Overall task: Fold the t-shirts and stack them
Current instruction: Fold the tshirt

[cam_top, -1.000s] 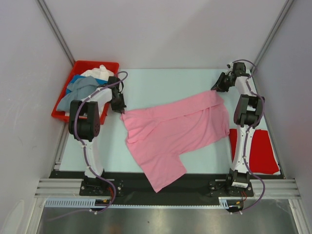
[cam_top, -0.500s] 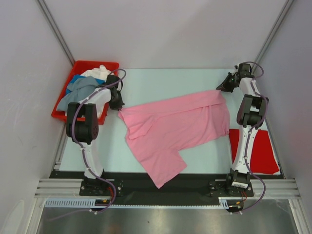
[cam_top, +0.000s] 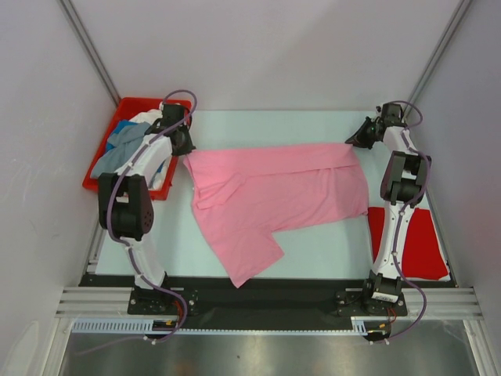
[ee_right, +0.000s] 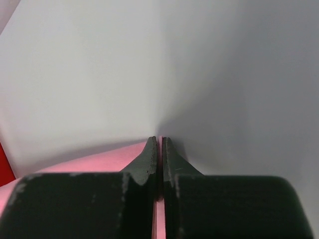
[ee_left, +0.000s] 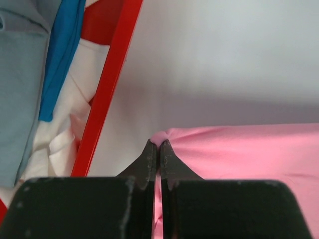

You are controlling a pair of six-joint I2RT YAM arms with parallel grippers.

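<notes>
A light pink t-shirt [cam_top: 274, 196] lies spread on the table, its top edge stretched between my two grippers. My left gripper [cam_top: 185, 150] is shut on its far left corner, next to the red bin; the pinched pink cloth [ee_left: 160, 137] shows at the fingertips in the left wrist view. My right gripper [cam_top: 352, 142] is shut on its far right corner, with pink cloth [ee_right: 99, 159] between the jaws in the right wrist view. A folded red t-shirt [cam_top: 419, 243] lies at the right. Grey-blue [cam_top: 117, 153], blue and white [cam_top: 153, 117] shirts fill the bin.
The red plastic bin [cam_top: 133, 104] stands at the far left beside the left arm; its rim [ee_left: 107, 89] runs close to the left fingers. White walls enclose the table on three sides. A sleeve of the pink shirt [cam_top: 250, 262] reaches toward the near edge.
The left gripper moved toward the back of the table with the pink shirt, the right one hardly at all. The shirt's top edge is now straight and level, and the body has slid back.
</notes>
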